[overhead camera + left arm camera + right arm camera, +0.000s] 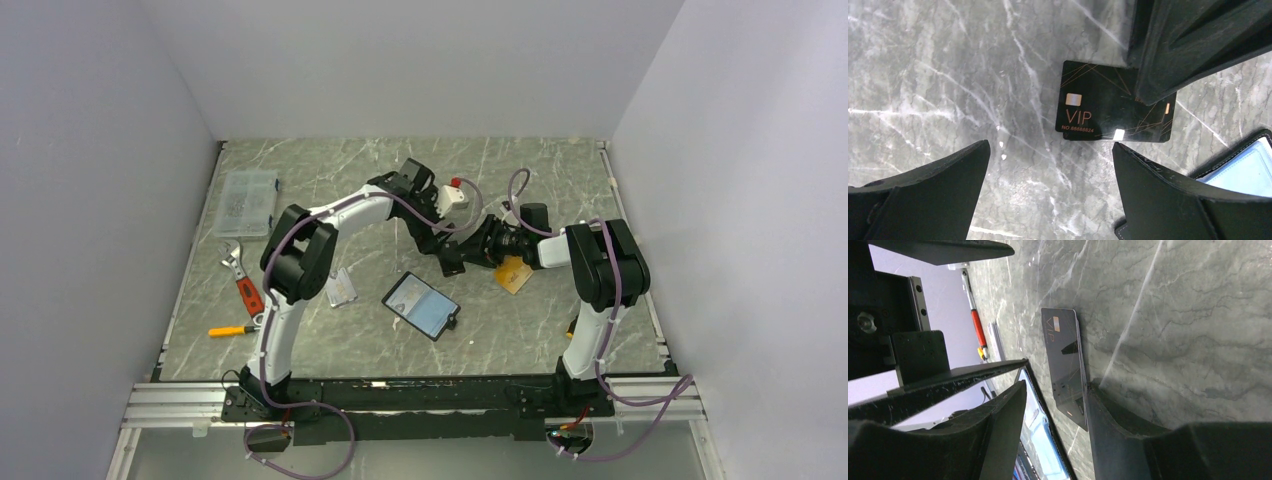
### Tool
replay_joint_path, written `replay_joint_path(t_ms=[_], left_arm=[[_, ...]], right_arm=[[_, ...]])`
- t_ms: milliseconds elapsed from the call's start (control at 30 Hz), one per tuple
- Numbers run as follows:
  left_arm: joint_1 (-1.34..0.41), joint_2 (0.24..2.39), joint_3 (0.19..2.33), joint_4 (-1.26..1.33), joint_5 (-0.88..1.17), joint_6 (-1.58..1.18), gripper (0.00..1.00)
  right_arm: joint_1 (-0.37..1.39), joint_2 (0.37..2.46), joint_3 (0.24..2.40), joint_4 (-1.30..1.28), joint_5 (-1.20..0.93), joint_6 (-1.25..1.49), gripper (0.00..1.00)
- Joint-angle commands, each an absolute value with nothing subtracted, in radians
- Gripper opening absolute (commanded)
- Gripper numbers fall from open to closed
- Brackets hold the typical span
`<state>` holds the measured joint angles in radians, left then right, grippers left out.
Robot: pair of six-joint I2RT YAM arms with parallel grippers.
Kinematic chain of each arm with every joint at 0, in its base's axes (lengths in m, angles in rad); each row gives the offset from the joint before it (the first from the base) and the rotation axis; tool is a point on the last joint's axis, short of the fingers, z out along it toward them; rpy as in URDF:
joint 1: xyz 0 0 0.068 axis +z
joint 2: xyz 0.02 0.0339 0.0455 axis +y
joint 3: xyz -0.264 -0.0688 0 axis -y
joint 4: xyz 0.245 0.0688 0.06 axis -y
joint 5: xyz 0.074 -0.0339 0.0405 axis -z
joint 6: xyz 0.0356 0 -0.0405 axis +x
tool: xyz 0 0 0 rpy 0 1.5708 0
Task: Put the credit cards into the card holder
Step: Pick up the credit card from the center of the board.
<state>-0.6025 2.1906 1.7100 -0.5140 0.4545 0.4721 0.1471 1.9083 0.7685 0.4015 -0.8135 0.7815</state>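
A black "VIP" credit card [1103, 107] lies flat on the marble table, with the edge of another black card showing under it. My left gripper [1050, 155] is open and empty, hovering just short of it. My right gripper [1055, 390] is open and low over the table, and one of its fingers [1118, 430] touches the card's [1065, 365] edge. That finger also shows in the left wrist view [1193, 45]. The black card holder [421, 305] lies open near both grippers [452, 258] [478, 245]. An orange-tan card [513, 274] lies under the right arm.
A small clear sleeve [341, 289] lies left of the card holder. A clear box of screws [247, 202] stands at the far left, with a wrench [240, 275] and a yellow-handled screwdriver [235, 330] below it. The two arms crowd together mid-table.
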Motion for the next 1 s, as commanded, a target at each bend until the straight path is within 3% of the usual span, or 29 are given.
replay_joint_path(t_ms=[0,967], left_arm=[[-0.628,2.207,1.729,-0.492,0.415,0.502,0.99],[-0.686,2.304,1.828,-0.545,0.349,0.512,0.99]], right_arm=[[0.135,1.959,0.716,0.258,-0.658,0.707,0.52],[0.131,1.977,0.675,0.336,-0.688,0.748,0.51]])
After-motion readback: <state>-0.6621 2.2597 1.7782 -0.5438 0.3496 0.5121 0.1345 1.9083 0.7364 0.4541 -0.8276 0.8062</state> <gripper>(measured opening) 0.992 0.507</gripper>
